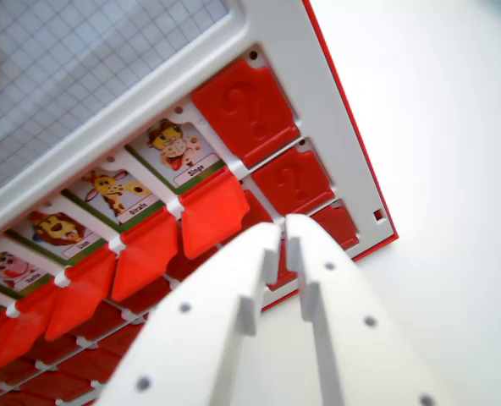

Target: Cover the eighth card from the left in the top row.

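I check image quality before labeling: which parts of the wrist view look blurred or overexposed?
In the wrist view the gripper up close is soft-edged, the grid sheet is hazy with a dark smudge at far left, the white table is nearly washed out; the monkey card stays readable.

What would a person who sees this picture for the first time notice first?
Probably the white hand, which fills the lower middle with its two fingers nearly together, over the red flaps of the game board. Next, the row of animal cards running diagonally: the monkey card is uncovered, while the neighbouring slot toward the upper right is closed by a red question-mark flap.
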`<action>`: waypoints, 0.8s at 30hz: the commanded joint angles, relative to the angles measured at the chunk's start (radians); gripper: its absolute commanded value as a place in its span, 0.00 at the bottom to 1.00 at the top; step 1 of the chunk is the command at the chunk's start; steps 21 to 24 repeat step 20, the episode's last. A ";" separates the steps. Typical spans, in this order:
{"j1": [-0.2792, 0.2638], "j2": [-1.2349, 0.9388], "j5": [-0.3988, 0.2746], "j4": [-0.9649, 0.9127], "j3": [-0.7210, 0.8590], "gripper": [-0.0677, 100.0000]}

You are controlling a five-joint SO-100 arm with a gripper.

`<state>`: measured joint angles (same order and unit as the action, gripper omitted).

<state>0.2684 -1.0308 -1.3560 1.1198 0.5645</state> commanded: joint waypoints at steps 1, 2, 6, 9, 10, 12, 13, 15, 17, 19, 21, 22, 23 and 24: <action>-0.075 -0.334 -0.104 0.054 0.020 0.00; -0.100 -0.371 -0.118 0.063 0.043 0.00; -0.215 -0.509 -0.155 0.086 0.127 0.00; -0.305 -0.581 -0.166 0.095 0.160 0.00; -0.331 -0.600 -0.169 0.103 0.164 0.00; -0.373 -0.630 -0.172 0.118 0.170 0.00; -0.390 -0.646 -0.178 0.126 0.176 0.00; -0.411 -0.683 -0.179 0.127 0.190 0.00; -0.426 -0.716 -0.181 0.127 0.207 0.00; -0.433 -0.747 -0.184 0.143 0.216 0.00; -0.434 -0.761 -0.184 0.155 0.218 0.00; -0.434 -0.761 -0.184 0.155 0.218 0.00; -0.434 -0.761 -0.184 0.155 0.218 0.00; -0.434 -0.761 -0.184 0.155 0.218 0.00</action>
